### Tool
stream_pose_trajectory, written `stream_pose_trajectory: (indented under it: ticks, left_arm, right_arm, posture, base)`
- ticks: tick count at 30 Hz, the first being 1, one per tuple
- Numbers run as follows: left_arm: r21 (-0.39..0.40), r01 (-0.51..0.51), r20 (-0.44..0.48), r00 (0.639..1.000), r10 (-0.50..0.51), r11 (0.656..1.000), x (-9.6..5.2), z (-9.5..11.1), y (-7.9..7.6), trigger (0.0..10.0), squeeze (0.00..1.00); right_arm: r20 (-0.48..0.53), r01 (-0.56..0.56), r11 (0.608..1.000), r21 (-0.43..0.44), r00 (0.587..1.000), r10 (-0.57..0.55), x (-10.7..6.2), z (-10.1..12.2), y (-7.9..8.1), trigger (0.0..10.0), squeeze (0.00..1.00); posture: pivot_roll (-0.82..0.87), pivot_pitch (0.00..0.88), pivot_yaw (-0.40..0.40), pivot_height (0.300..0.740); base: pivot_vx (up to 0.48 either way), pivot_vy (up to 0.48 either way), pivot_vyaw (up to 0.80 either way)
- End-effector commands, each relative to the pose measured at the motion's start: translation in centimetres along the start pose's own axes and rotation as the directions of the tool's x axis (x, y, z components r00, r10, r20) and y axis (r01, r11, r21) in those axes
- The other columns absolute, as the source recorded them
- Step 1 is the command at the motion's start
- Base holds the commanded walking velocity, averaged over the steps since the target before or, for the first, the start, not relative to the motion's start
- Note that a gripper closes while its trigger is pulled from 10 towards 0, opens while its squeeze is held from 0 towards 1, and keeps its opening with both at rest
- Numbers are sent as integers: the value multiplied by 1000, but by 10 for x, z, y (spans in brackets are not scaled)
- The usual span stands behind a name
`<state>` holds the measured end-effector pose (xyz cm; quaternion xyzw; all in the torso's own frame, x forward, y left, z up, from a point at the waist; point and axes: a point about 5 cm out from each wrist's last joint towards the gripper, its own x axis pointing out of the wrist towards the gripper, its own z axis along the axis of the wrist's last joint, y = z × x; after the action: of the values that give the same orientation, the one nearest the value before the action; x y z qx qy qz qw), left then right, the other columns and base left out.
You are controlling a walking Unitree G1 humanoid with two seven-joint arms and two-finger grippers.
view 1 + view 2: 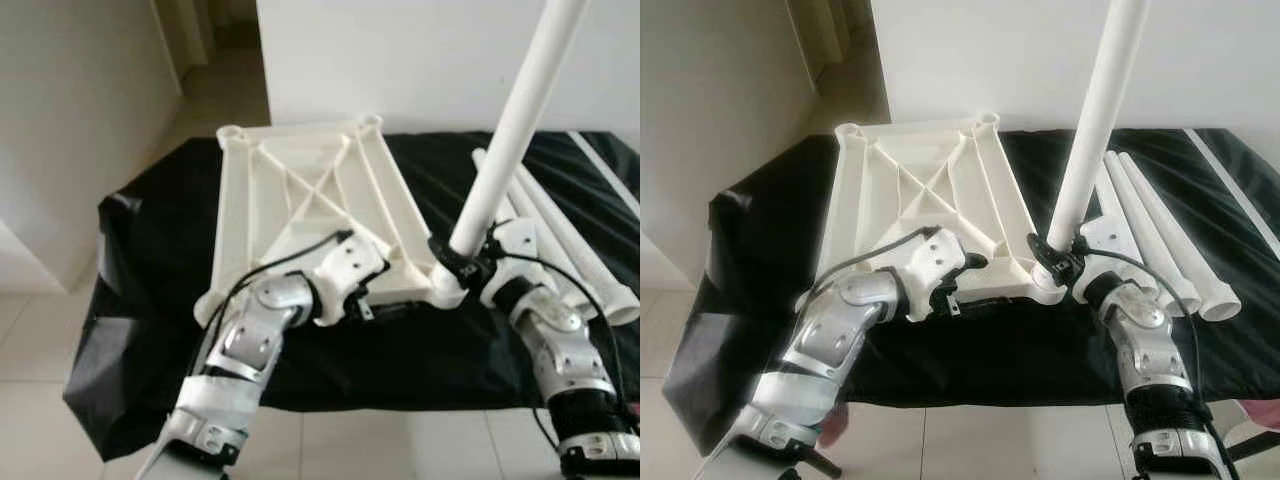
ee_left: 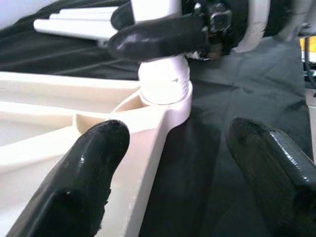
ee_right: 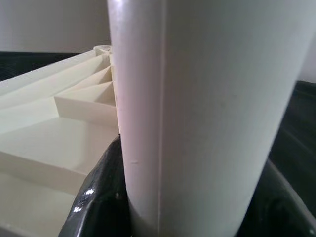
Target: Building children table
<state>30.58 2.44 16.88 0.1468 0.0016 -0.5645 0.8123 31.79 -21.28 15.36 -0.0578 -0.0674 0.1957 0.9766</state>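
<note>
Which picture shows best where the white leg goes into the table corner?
The left wrist view: the long white plastic tube leg sits threaded in the corner socket of the white ribbed plastic tabletop, seen close. Both eye views show that joint small, under the right gripper. The right wrist view shows just the tube's side.

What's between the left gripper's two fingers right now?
The tabletop's near edge and bare black cloth, in the left wrist view; left gripper open.

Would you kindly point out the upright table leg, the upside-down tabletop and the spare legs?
upright table leg (image 1: 1092,130): right eye view, mid shaft.
upside-down tabletop (image 1: 300,190): left eye view, central ribs.
spare legs (image 1: 1160,235): right eye view, mid shaft.
</note>
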Motion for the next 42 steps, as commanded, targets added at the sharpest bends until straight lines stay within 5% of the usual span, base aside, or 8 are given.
stream_pose_trajectory:
  ticks: [1, 8, 13, 14, 20, 34, 35, 42]
  left_arm:
    - [21, -188, 4, 982, 188, 982, 0, 1, 11, 10000, 0]
    - [16, -173, 19, 985, 173, 985, -2, 2, 11, 10000, 0]
    - [10, -177, 31, 984, 176, 984, -3, 1, 11, 10000, 0]
    - [-5, -162, 40, 986, 162, 987, -4, 1, 10, 10000, 0]
    - [-23, -219, 10, 976, 219, 975, -6, -5, 16, 10000, 0]
    - [-25, -250, 24, 968, 251, 968, -2, -1, 16, 10000, 0]
    - [-25, -252, 25, 967, 253, 967, -2, 0, 15, 10000, 0]
    - [-11, -261, 18, 965, 261, 965, -3, 0, 15, 10000, 0]
  right_arm:
    - [-72, 97, 995, 28, 993, -95, -7, -18, 9, 10000, 0]
    - [-87, 224, 972, 74, 972, -217, -4, -21, 28, 10000, 0]
    - [-118, 438, 897, 54, 895, -430, -5, -22, 32, 10000, 0]
    - [-122, 551, 833, 55, 831, -542, -7, -21, 38, 10000, 0]
    - [-169, 724, 671, 159, 690, -704, -10, -21, 54, 10000, 0]
    - [-136, 666, 724, 183, 746, -652, -12, -12, 58, 10000, 0]
    - [-118, 648, 737, 190, 761, -638, -10, -10, 59, 10000, 1000]
    - [-89, 588, 788, 184, 808, -582, -12, -7, 51, 10000, 1000]
  posture:
    - [-7, 0, 24, 740]
    - [-2, 0, 10, 740]
    - [6, 0, 1, 740]
    - [11, 0, -5, 740]
    - [29, 0, -18, 740]
    - [17, 0, -18, 740]
    - [16, 0, -12, 740]
    - [37, 0, -16, 740]
  base:
    - [0, 0, 0]
    - [0, 0, 0]
    - [0, 0, 0]
    - [0, 0, 0]
    - [0, 0, 0]
    - [0, 0, 0]
    - [0, 0, 0]
    - [0, 0, 0]
